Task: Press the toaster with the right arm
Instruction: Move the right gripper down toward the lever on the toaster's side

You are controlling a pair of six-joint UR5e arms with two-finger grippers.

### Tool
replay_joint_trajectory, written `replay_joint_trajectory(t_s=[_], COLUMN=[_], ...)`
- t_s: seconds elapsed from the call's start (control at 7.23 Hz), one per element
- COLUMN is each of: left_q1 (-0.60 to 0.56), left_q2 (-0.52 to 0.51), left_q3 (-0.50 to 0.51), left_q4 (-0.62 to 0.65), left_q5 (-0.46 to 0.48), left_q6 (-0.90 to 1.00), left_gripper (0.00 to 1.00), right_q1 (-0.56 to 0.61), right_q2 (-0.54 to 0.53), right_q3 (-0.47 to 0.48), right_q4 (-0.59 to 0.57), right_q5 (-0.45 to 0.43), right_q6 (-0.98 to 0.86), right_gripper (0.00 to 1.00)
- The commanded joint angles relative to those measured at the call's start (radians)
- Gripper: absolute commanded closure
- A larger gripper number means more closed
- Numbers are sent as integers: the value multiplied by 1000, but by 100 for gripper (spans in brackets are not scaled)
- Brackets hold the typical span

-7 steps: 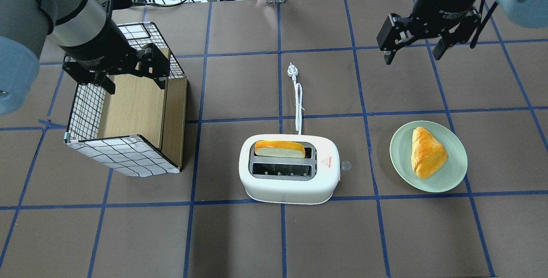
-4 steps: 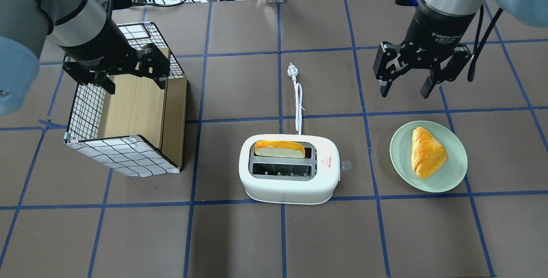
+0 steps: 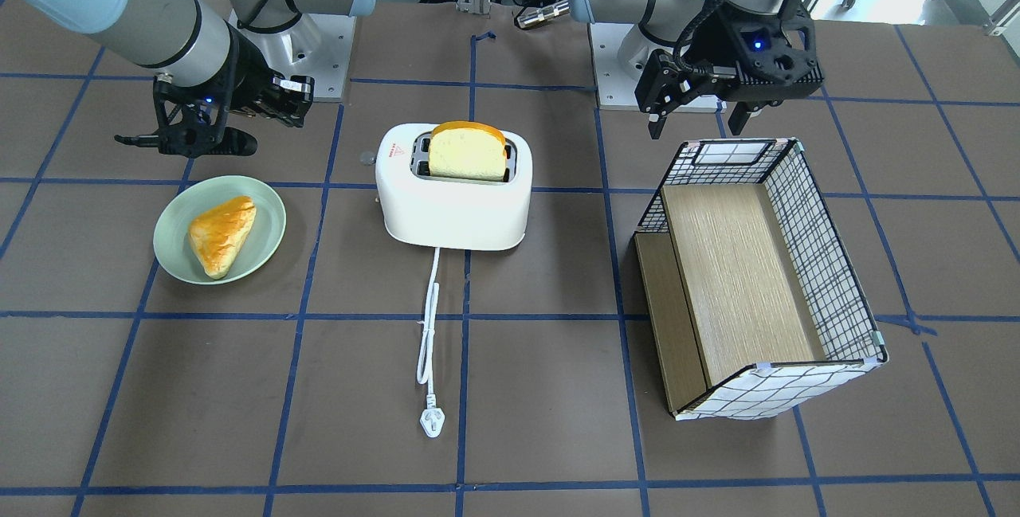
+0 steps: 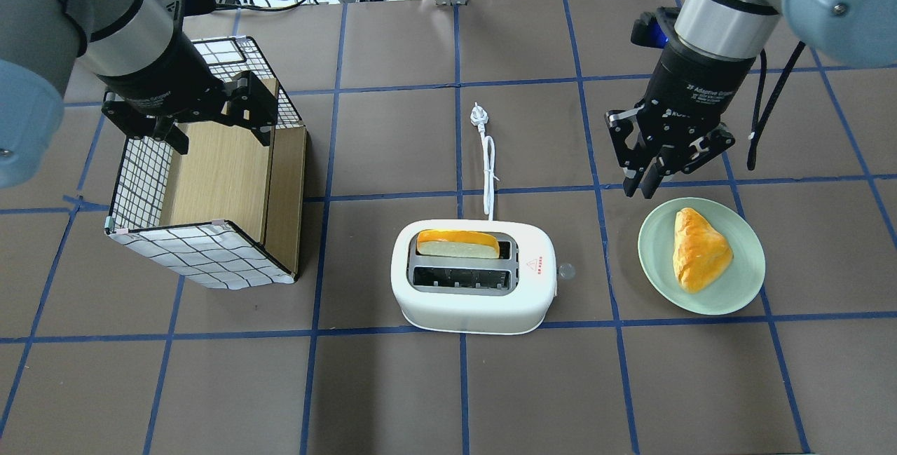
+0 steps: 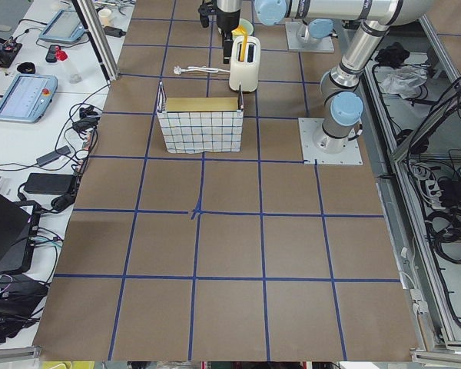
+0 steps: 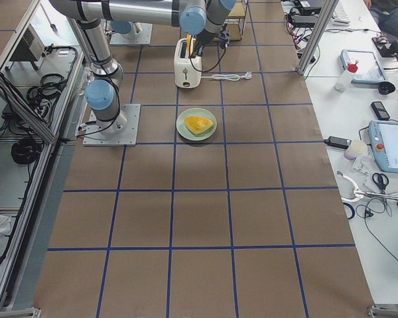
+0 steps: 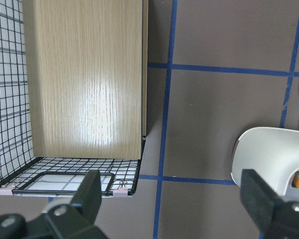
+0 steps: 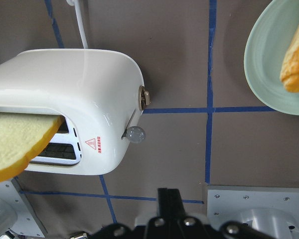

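The white toaster (image 4: 473, 276) stands mid-table with a slice of bread (image 4: 457, 243) upright in its far slot. Its side lever knob (image 4: 566, 271) sticks out on the end that faces the plate, and shows in the right wrist view (image 8: 136, 134). My right gripper (image 4: 643, 188) is shut and empty. It hangs high above the table, about as far out as the plate, to the right of the toaster (image 3: 453, 186) and apart from it. My left gripper (image 4: 218, 134) is open and empty over the near end of the basket.
A green plate (image 4: 743, 287) with a golden pastry (image 4: 699, 248) lies to the right of the toaster. The black-and-white grid basket (image 4: 203, 252) with a wooden floor stands at the left. The white cord (image 4: 489, 160) and plug (image 4: 477, 116) run away behind the toaster.
My right gripper has come down and nearer, toward the plate and the toaster's lever end, has turned about its wrist, and has gone from open to shut. The left arm has not moved.
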Motion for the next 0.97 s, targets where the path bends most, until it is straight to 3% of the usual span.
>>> replay_joint_trajectory(t_s=[0.0,0.28,0.55,0.83], left_q1=[0,0,0,0], left_q2=[0,-1,0,0], left_q3=[0,0,0,0], left_q4=[0,0,0,0], left_q5=[0,0,0,0], left_q6=[0,0,0,0], left_gripper=[0,0,0,0], right_q1=[-2,-1,-4,-4], right_q2=[-42,-59,-57,-41], right_q3=[25,39,153,187], right_q4=[-18,-46,-72,-80], right_q5=[7,7,143,209], right_q6=[9,10,-4,-9], right_gripper=[100,100,100,100])
